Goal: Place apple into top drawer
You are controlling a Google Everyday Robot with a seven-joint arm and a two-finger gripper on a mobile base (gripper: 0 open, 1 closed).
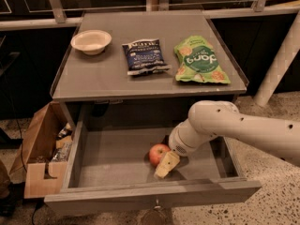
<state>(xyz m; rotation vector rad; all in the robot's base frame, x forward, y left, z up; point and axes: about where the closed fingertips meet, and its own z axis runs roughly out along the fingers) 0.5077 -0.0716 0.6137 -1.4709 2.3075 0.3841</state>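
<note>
The apple (159, 153) lies in the open drawer (140, 190), with the gripper (165, 163) right against it.
The apple rests on the drawer floor, a little right of the middle and near the front wall. The gripper comes down into the drawer from the right and sits at the apple's lower right side, touching it or nearly so; whether it is clamped on the apple or loose cannot be told. On the cabinet top (108, 81) lie a bowl (91, 41), a dark bag (144, 56) and a green bag (200, 60).

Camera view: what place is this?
Maybe a break room: blue snack bag, green snack bag, white bowl on a grey cabinet. The gripper is in its open top drawer by the red apple.
</note>
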